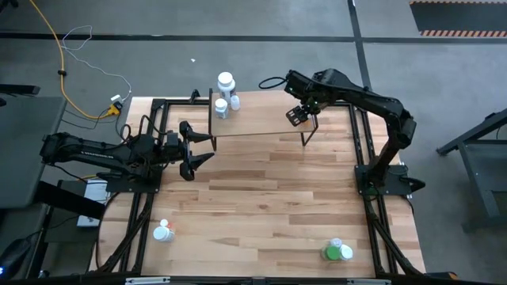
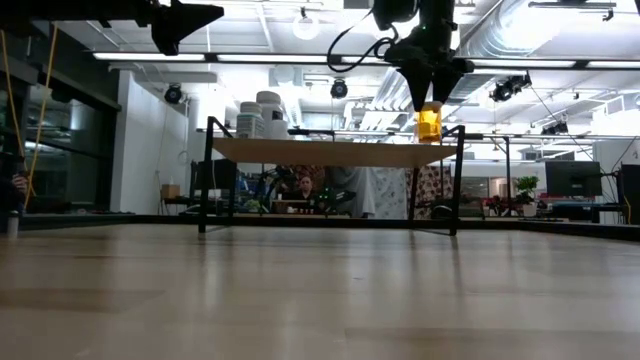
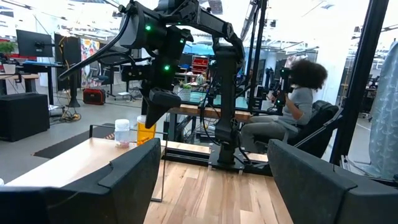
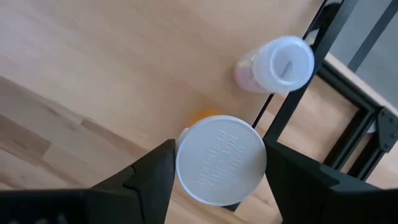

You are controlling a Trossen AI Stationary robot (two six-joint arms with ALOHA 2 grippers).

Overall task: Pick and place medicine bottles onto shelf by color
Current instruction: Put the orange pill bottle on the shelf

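Directly below the right gripper (image 4: 217,163), the orange bottle (image 4: 221,159) stands on the shelf (image 2: 330,153), fingers spread beside its cap.

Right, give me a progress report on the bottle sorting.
Done: white bottles stand at the left end of the shelf, a pinkish bottle at its right. In hand: right gripper is at the orange bottle there. Left: green bottle and other bottles on the table; left gripper waits open.
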